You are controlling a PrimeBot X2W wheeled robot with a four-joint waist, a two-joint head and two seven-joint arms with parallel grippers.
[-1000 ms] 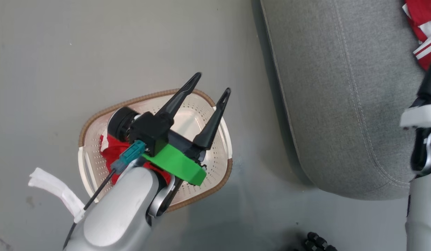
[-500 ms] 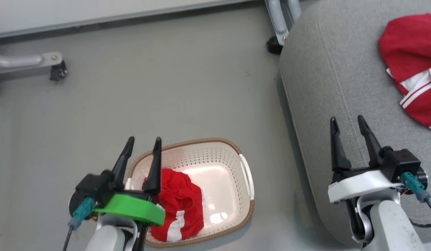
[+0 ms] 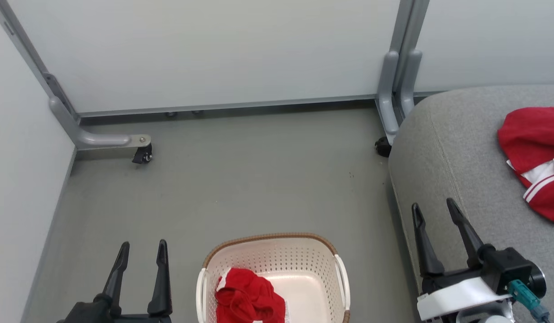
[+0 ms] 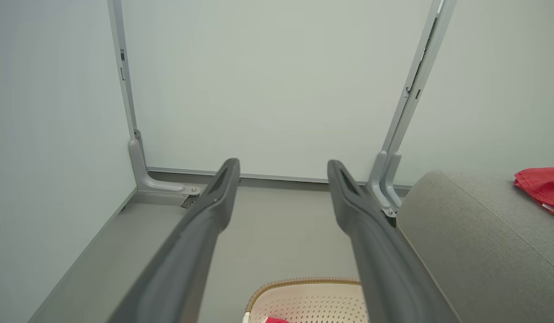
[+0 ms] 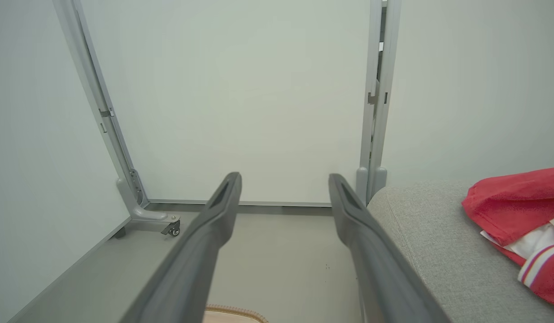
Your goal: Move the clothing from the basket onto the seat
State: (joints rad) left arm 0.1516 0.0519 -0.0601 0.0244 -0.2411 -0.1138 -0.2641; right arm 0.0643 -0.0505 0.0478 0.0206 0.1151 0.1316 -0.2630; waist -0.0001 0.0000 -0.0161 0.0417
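Red garment bunched by the basket's left wall; second garment on the seat. Left gripper and right gripper spread, empty. Best: left descends vertically, pinching a raised fold.

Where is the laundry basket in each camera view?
Head view: the basket sits at bottom centre.
Left wrist view: basket at the bottom edge, just right of centre.
Right wrist view: basket rim sliver at the bottom edge, left of centre.
Shared landmark: the grey seat, at right in all three.
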